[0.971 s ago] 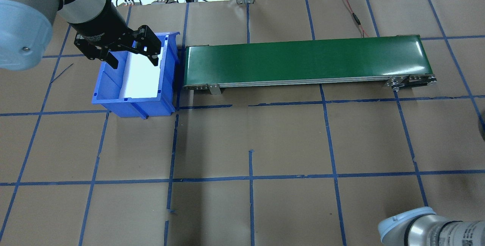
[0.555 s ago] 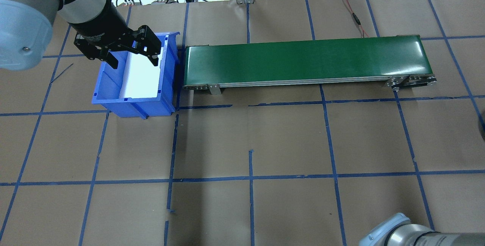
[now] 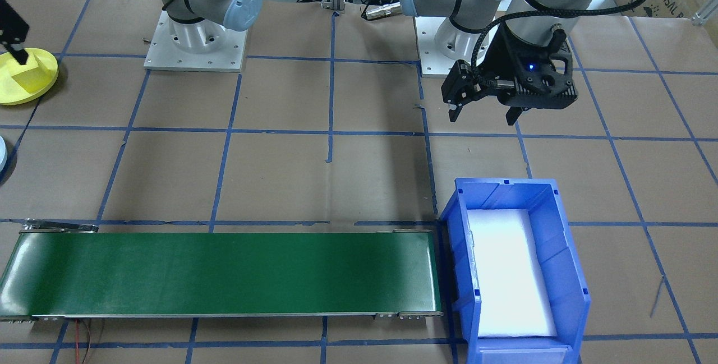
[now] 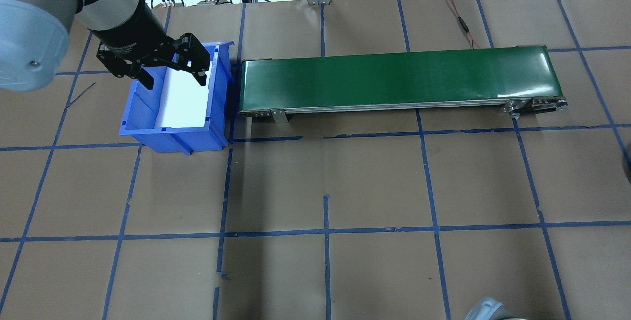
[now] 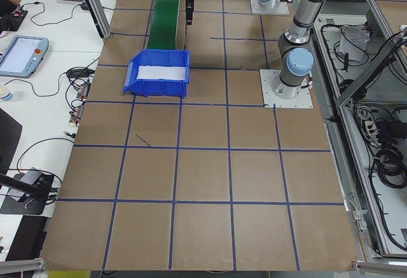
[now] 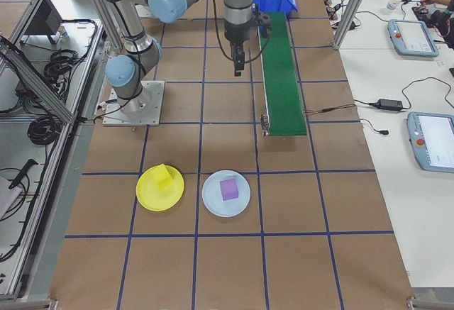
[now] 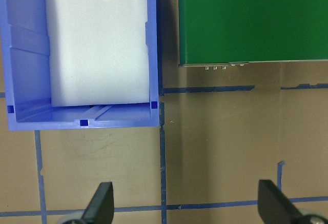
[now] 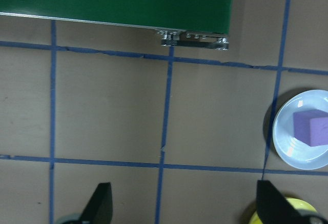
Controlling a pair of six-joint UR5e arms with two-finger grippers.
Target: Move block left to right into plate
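The exterior right view alone shows both plates whole: nearest the camera, the yellow plate (image 6: 159,187) carries a yellow block (image 6: 164,176) on its surface, and just beside it a pale blue plate (image 6: 225,193) holds a purple cube (image 6: 228,189). The overhead view shows neither plate. In the front-facing view only part of the yellow plate (image 3: 25,77) appears, at the left edge, with the block resting on it. The right wrist camera catches the pale blue plate and a sliver of yellow rim at its lower edge.

Farther along lies the green conveyor belt (image 4: 399,77), and at its far end the blue bin (image 4: 175,100) with a white foam liner (image 4: 186,95).

The left gripper (image 4: 170,76) hangs above the table beside the bin, fingers spread wide, holding nothing. The right gripper (image 8: 184,206) — seen from its own wrist camera — also stands agape, empty.

The table (image 4: 374,187) is covered in brown paper gridded with blue tape; cables and tablets sit on side benches.
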